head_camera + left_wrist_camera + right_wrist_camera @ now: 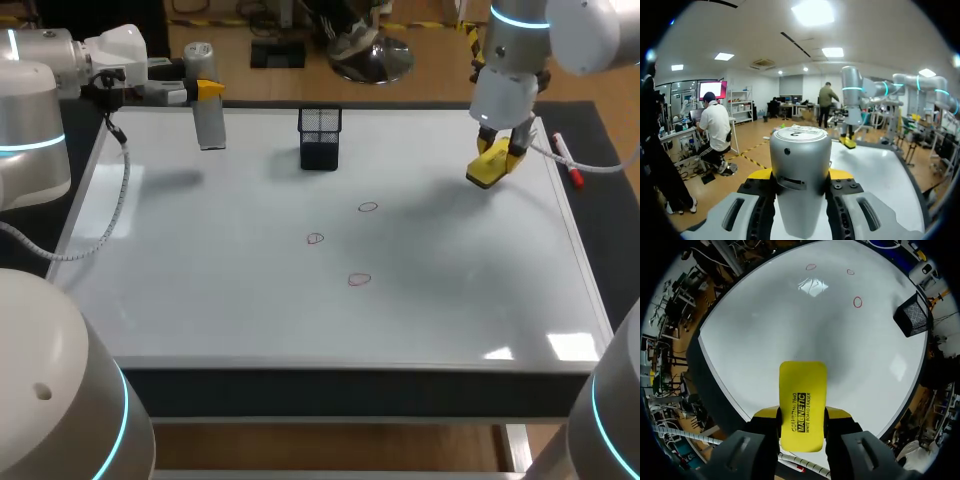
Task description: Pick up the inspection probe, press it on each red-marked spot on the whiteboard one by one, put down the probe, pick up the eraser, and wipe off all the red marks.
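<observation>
My left gripper (205,90) is shut on the grey cylindrical inspection probe (208,120), held above the whiteboard's far left; in the left wrist view the probe (800,175) fills the space between the yellow-tipped fingers. Above the far right of the board, my right gripper (500,155) is shut on the yellow eraser (489,165); the eraser (802,405) sticks out ahead of the fingers in the right wrist view. Three red circles lie mid-board: one (368,207), another (315,238) and a third (359,280). The same marks (857,301) lie ahead of the eraser in the right wrist view.
A black mesh holder (320,137) stands at the far middle of the whiteboard (200,300). A red marker pen (566,160) lies off the board's right edge. A white cable (115,215) hangs from my left arm over the left edge.
</observation>
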Motion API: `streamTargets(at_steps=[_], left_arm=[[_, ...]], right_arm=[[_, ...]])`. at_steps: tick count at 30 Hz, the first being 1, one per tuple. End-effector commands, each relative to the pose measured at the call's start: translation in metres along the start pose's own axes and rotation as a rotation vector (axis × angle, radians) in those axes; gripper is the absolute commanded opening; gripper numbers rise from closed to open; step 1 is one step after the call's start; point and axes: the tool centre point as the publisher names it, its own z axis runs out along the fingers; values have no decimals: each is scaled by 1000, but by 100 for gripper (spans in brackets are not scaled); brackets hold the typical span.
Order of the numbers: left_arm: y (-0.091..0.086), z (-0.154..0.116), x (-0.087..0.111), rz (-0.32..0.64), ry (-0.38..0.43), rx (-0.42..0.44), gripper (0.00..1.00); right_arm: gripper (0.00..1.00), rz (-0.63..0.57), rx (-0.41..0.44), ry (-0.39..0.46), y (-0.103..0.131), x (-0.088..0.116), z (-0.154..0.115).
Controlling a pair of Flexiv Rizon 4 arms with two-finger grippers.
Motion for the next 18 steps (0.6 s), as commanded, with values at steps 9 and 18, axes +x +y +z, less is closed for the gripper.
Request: streamTargets(at_steps=[9,18], left_arm=[[-1,2,6,12,21,-1,0],[-2,9,72,51,73,12,0]], right_arm=[[0,-1,3,2,0,0,-1],[0,-1,3,2,0,0,-1]])
